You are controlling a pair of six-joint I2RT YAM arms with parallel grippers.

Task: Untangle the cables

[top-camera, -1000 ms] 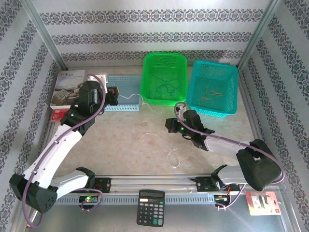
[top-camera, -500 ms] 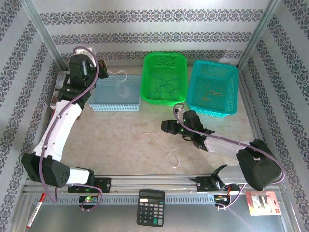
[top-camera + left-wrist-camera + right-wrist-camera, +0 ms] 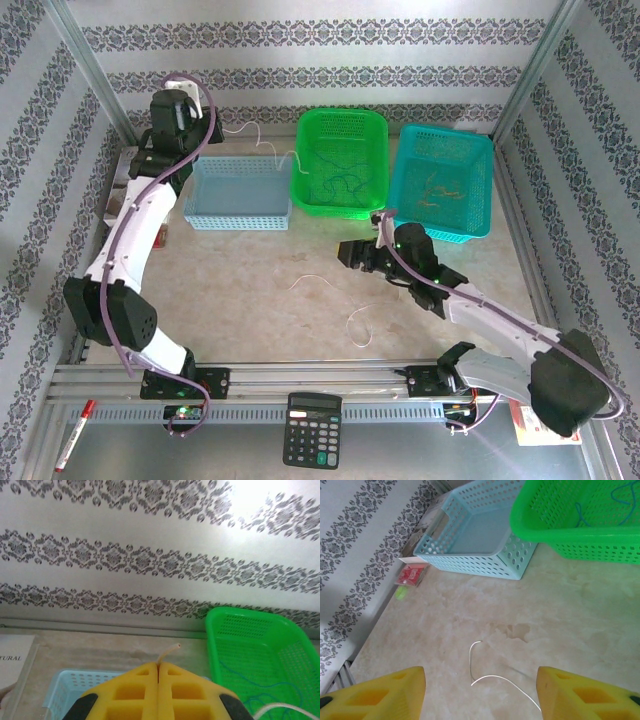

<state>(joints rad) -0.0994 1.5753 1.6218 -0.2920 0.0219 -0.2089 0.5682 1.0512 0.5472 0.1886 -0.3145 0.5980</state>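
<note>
My left gripper [image 3: 212,122] is raised at the back left, above the far edge of the light blue basket [image 3: 238,192]. It is shut on a thin white cable [image 3: 258,128]. The cable's short end pokes out past the closed yellow fingertips [image 3: 170,652], and the rest trails right toward the green basket [image 3: 340,118]. My right gripper [image 3: 346,256] hovers open over the table's middle. Another white cable [image 3: 480,670] lies on the table between its spread fingers [image 3: 395,690], untouched. A further white cable [image 3: 360,325] lies nearer the front. Dark blue cables [image 3: 340,182] rest in the green basket and tan ones [image 3: 440,190] in the teal basket [image 3: 445,135].
Three baskets stand in a row along the back. A book [image 3: 125,185] and a red packet [image 3: 411,574] lie at the left wall. A calculator [image 3: 312,428] and a pen [image 3: 75,430] sit on the front rail area. Patterned walls close in three sides.
The left arm has swung up and back toward the rear wall, carrying the white cable higher. The right gripper has shifted slightly and opened.
</note>
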